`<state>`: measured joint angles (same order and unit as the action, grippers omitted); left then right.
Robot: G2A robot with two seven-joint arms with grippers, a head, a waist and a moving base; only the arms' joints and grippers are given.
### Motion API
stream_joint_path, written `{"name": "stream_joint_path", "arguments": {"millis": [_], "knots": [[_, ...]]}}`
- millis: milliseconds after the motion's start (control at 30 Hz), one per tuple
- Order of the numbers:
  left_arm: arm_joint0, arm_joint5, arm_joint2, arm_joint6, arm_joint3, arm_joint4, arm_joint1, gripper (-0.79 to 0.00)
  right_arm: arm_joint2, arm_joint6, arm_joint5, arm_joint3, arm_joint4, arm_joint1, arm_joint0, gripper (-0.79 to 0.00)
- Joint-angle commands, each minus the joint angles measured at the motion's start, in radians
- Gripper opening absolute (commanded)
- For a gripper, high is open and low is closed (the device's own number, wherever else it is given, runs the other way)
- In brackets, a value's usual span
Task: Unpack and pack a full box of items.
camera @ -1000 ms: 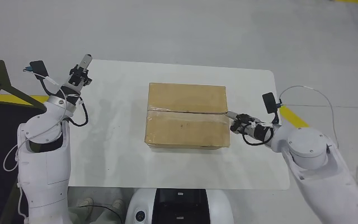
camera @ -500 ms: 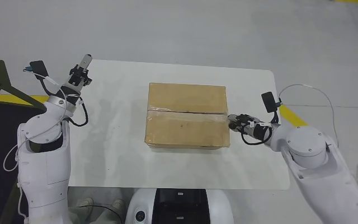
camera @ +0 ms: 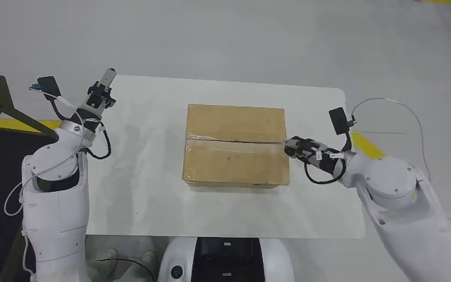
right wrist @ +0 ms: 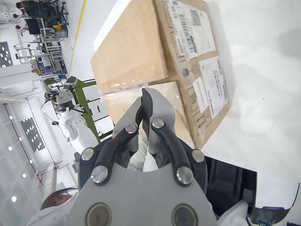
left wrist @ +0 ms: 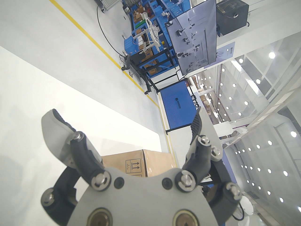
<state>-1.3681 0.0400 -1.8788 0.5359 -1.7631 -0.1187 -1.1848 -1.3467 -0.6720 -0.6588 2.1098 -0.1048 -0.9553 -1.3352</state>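
Cardboard box [camera: 236,144] sits near the middle of the white worktop [camera: 141,190], its flaps down and a strip of clear tape [camera: 236,143] running along the seam across its top from end to end. White printed labels [right wrist: 191,24] are stuck on one of its faces, as the right wrist view shows. The right end effector [right wrist: 144,95] is at the box's right-hand end, level with the seam. Its two fingers are pressed together with no gap between the pads, and the tips are right at the tape where it folds over the box's edge. Whether any tape is pinched between them cannot be told. The left end effector [left wrist: 127,118] is held up over the far left corner of the worktop, well apart from the box. Its fingers are spread wide with nothing between them, and they point away from the robot toward the room beyond. In the left wrist view a corner of the box shows behind the end effector's base, resting flat on the worktop.
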Motion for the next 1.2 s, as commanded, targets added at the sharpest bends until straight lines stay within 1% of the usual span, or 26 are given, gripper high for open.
{"name": "stream_joint_path", "arguments": {"millis": [0, 133, 400, 767, 1033, 1167], "knots": [[0.000, 0.000, 0.000, 0.000, 0.000, 0.000, 0.000, 0.000, -0.008, 0.025, 0.037, 0.021, 0.000, -0.001, -0.013, -0.785], [0.000, 0.000, 0.000, 0.000, 0.000, 0.000, 0.000, 0.000, -0.014, 0.043, 0.092, 0.035, -0.001, -0.002, -0.033, -0.785], [0.000, 0.000, 0.000, 0.000, 0.000, 0.000, 0.000, 0.000, -0.057, 0.084, 0.136, -0.073, -0.104, -0.009, -0.045, -0.785], [0.000, 0.000, 0.000, 0.000, 0.000, 0.000, 0.000, 0.000, -0.057, 0.067, 0.048, -0.079, -0.066, -0.005, -0.057, -0.785], [0.000, 0.000, 0.000, 0.000, 0.000, 0.000, 0.000, 0.000, -0.023, 0.040, -0.018, -0.112, -0.025, -0.003, -0.024, -0.785], [0.000, 0.000, 0.000, 0.000, 0.000, 0.000, 0.000, 0.000, -0.008, 0.034, -0.029, -0.134, -0.014, -0.004, -0.002, -0.785]]}}
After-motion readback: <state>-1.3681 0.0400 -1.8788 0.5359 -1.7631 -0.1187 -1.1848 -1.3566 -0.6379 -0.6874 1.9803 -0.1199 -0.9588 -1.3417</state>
